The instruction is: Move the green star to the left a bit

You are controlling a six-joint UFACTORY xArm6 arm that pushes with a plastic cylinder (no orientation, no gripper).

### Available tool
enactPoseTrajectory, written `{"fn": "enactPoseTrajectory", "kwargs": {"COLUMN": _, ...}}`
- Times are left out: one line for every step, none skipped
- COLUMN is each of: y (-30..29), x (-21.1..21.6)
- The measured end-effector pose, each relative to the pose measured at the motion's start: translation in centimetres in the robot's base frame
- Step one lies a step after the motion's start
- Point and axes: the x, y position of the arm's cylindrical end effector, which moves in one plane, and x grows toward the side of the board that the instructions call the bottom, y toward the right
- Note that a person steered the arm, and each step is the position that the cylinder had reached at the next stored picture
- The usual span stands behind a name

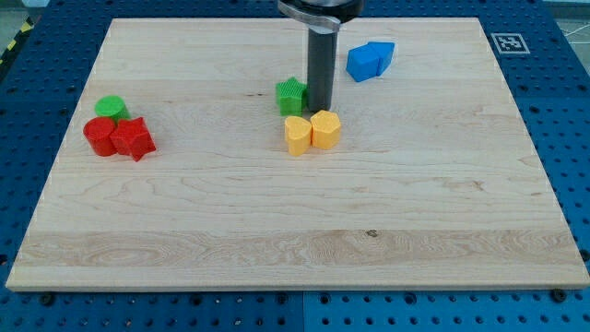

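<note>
The green star (290, 95) sits on the wooden board (295, 231) a little above the middle. My tip (320, 109) is right beside the star's right side, touching or nearly touching it. Just below the star and the tip are two yellow blocks: a yellow heart-like block (297, 135) and a yellow block (325, 128), side by side. The rod partly hides the star's right edge.
A blue block (370, 60) lies at the view's upper right of the tip. At the view's left are a green cylinder (112, 107), a red cylinder (99, 136) and a red star (133, 139), clustered together.
</note>
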Motion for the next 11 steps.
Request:
{"fn": "enactPoseTrajectory", "kwargs": {"y": 2.2, "x": -0.3}}
{"fn": "enactPoseTrajectory", "kwargs": {"y": 1.9, "x": -1.1}}
{"fn": "enactPoseTrajectory", "kwargs": {"y": 0.3, "x": -1.1}}
{"fn": "enactPoseTrajectory", "kwargs": {"y": -1.7, "x": -1.1}}
{"fn": "enactPoseTrajectory", "kwargs": {"y": -3.3, "x": -1.1}}
{"fn": "enactPoseTrajectory", "kwargs": {"y": -4.6, "x": -1.1}}
{"fn": "enactPoseTrajectory", "kwargs": {"y": -5.5, "x": -1.1}}
{"fn": "enactPoseTrajectory", "kwargs": {"y": -6.0, "x": -1.3}}
{"fn": "enactPoseTrajectory", "kwargs": {"y": -6.9, "x": -1.4}}
{"fn": "enactPoseTrajectory", "kwargs": {"y": -7.7, "x": -1.5}}
{"fn": "enactPoseTrajectory", "kwargs": {"y": -8.1, "x": -2.3}}
